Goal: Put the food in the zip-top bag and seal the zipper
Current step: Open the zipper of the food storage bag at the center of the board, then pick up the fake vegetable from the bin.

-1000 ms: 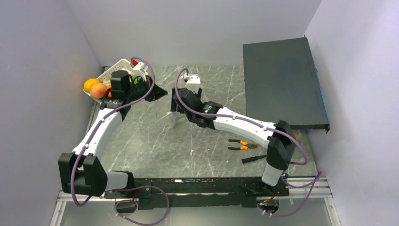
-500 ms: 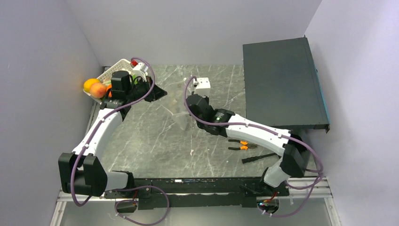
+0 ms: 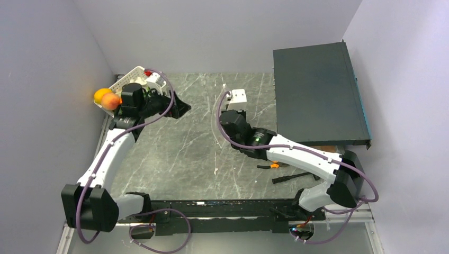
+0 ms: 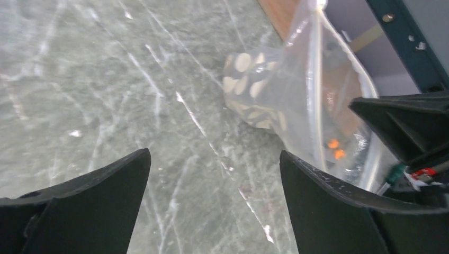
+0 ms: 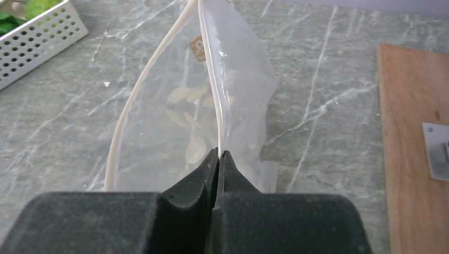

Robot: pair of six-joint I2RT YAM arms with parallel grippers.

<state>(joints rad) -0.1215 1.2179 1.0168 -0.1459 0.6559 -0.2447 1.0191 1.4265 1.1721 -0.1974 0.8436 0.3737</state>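
- While the right gripper [image 5: 218, 154] shows in its own wrist view clenched on one lip of the clear, crinkly plastic zip-top bag [image 5: 238, 90], the mouth gapes. The thin whitish press-seal strip [image 5: 138, 92] on the free lip bows out toward the white perforated plastic basket [image 5: 39, 39].
- Pale ovals are printed low on the bag. Leafy green lettuce [image 5: 37, 6] sits in the basket.
- From the left wrist, the left gripper [image 4: 212, 159] is released — fingers spread wide, nothing between them — over the grey veined marble tabletop [image 4: 106, 79]. The bag and its printed ovals are ahead of it; the basket is out of this view.
- From above, the left gripper hovers just right of the basket, and round orange and peach-coloured fruit [image 3: 106, 98] sit at the basket's left end.
- The right gripper holds the bag well to the basket's right. The film barely shows here, and I cannot tell whether its bottom rests on the marble.
- My judgement is that the bag is light, limp and slippery, and likely to fold or slide if taken by the film.
- The stiffer strip is the sound place to grip — the free lip, opposite the pinched one, to keep the mouth wide.
- The lettuce looks soft and easily bruised, so it needs a gentle hold.
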